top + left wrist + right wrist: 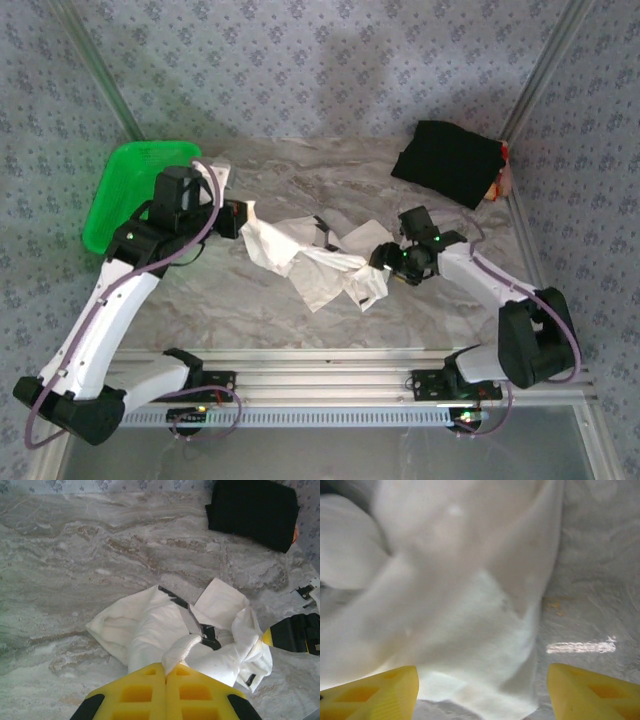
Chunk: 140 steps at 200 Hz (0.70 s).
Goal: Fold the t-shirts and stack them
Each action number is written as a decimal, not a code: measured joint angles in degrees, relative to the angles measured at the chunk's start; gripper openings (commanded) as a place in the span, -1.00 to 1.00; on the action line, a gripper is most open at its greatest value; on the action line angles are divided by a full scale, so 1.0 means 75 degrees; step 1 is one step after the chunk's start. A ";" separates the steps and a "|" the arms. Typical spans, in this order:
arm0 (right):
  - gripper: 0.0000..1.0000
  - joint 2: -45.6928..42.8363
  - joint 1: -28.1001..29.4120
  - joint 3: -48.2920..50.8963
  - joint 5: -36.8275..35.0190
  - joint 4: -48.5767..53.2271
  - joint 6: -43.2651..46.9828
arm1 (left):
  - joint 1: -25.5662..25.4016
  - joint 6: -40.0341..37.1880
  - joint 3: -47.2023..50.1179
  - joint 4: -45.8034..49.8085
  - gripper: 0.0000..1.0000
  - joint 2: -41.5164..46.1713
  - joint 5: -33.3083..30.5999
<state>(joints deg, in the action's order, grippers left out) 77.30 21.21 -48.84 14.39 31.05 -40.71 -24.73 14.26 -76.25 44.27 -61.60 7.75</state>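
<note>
One table [250,300], marbled grey, takes up the middle of the top view, and everything lies on it.

I can clearly make out two t-shirts, with some orange-red cloth showing under the black one. The larger is the off-white shirt [320,265], crumpled into a loose band across the centre of the frame, with a few black marks showing among its folds. The black shirt [447,160] is a folded, compact block in the upper right of the frame, well apart from the off-white one. In my left wrist view the off-white shirt [150,630] lies bunched in the lower middle and the black shirt [252,510] sits in the upper right corner.

There is one container: a green basket [125,190] at the upper left. What shows of its inside is plain green plastic, and my left arm hides the rest.

I have two claws. My left claw [245,222] is at the left end of the off-white shirt. In its wrist view the left claw [165,672] has its yellow fingers pressed together, pinching a fold of that cloth. My right claw [385,262] is at the shirt's right end. In its wrist view the right claw [482,680] has its fingers standing well apart with the off-white shirt [470,605] between them, gripping nothing.
</note>
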 measured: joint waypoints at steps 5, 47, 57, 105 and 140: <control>0.40 -0.0085 -0.0015 -0.0096 0.0029 0.0029 0.0000 | 0.0000 0.0000 -0.0085 -0.0009 -1.00 -0.0023 0.0017; 0.10 0.0370 0.0117 -0.0420 0.0399 -0.0289 -0.0111 | 0.0000 0.0029 -0.0495 -0.0105 -1.00 -0.0207 0.0149; 0.00 0.0766 0.0149 -0.0440 0.0449 -0.0376 -0.0105 | 0.0000 0.0029 -0.0516 -0.0099 -1.00 -0.0268 0.0172; -1.00 0.1346 0.0300 -0.0472 0.0455 -0.0248 -0.0172 | 0.0052 0.0026 -0.0781 -0.0082 -1.00 -0.0560 0.0163; -1.00 0.0761 0.0137 -0.0554 0.0417 0.0181 -0.0242 | 0.0332 -0.0026 -0.1338 0.0128 -1.00 -0.0764 0.0128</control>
<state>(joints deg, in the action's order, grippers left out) 83.00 22.24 -52.99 17.52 32.40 -42.52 -22.24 14.06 -86.28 45.23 -67.33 8.71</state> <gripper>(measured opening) 0.068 0.043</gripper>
